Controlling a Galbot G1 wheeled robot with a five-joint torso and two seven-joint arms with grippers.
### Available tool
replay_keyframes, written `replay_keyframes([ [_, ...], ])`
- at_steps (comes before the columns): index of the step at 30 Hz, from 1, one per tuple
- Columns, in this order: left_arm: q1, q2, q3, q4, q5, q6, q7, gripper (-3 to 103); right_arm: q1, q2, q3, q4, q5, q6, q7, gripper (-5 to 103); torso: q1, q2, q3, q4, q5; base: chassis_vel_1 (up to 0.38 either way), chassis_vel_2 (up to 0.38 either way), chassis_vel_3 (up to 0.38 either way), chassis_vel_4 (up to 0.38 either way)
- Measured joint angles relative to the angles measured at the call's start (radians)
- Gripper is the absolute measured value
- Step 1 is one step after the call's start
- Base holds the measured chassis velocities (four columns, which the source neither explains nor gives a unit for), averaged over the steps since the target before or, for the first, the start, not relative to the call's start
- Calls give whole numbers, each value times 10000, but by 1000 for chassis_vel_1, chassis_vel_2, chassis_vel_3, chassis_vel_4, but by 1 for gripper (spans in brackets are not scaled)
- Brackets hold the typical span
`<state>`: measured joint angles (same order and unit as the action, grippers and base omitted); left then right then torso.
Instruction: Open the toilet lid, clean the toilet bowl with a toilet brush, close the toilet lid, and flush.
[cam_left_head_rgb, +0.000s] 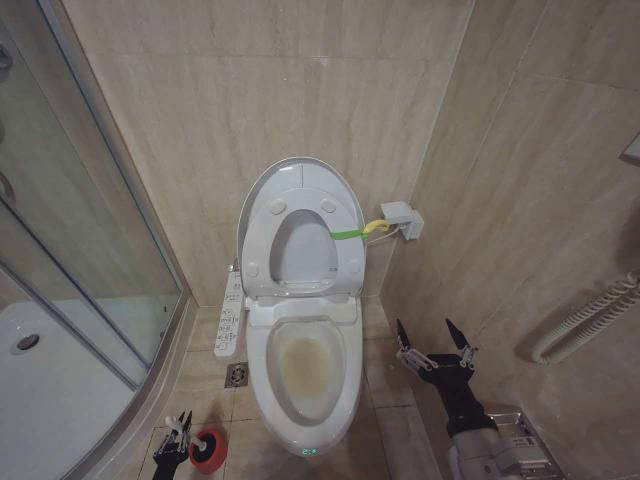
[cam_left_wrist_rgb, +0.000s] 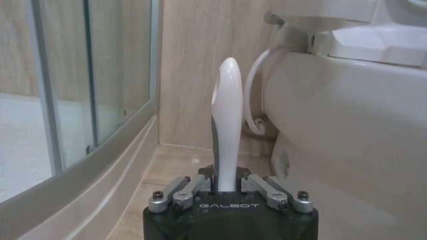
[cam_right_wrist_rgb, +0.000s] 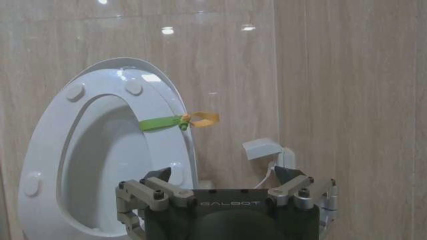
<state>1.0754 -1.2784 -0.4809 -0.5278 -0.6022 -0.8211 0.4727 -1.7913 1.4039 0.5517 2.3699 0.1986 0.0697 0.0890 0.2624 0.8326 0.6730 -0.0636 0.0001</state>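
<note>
Grasping the toilet brush (cam_left_wrist_rgb: 225, 125) handle with clenched jaws, the left gripper (cam_left_wrist_rgb: 227, 192) holds something light, stiff, slippery; right gripper (cam_left_head_rgb: 436, 345) released.

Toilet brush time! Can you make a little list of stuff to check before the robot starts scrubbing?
1. Toilet lid up: ok. It leans against the wall, with the seat raised too.
2. Toilet bowl open to reach: ok. Its stained inside is uncovered.
3. Left gripper on the toilet brush: ok. Its fingers are closed on the white handle, low beside the toilet.
4. Brush out of the red holder cup: cannot tell. The bristle end is hidden.
5. Right gripper out of the way: ok. It is open, holding nothing, right of the bowl.
6. Green band tied around the seat: cannot tell how firmly.
</note>
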Motion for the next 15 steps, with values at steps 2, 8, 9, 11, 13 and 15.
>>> replay_keyframes([
  [2,-5,-22,25,25,117,-4,-8,20,0,0,0,0,0,0,0,100,0,0,0,0,2,0,0,0,0],
  [8,67,-52,-38,-2,1019,-35,-270,20,0,0,0,0,0,0,0,100,0,1,0,-1,4,0,0,0,0],
  [9,106,-46,-46,-26,1122,-39,-301,20,0,0,0,-1,0,0,0,100,0,1,-1,-1,3,0,0,0,0],
  [11,156,-43,-56,-72,1186,-40,-326,20,0,0,0,0,0,0,0,100,-1,1,0,0,3,0,0,0,0],
  [13,317,-52,-79,-226,1215,-40,-410,20,0,0,0,0,0,0,0,100,-1,1,0,-1,1,0,0,0,0],
  [15,367,-59,-80,-265,1215,-41,-447,20,0,0,0,0,0,0,0,100,-1,1,0,0,1,0,0,0,0],
])
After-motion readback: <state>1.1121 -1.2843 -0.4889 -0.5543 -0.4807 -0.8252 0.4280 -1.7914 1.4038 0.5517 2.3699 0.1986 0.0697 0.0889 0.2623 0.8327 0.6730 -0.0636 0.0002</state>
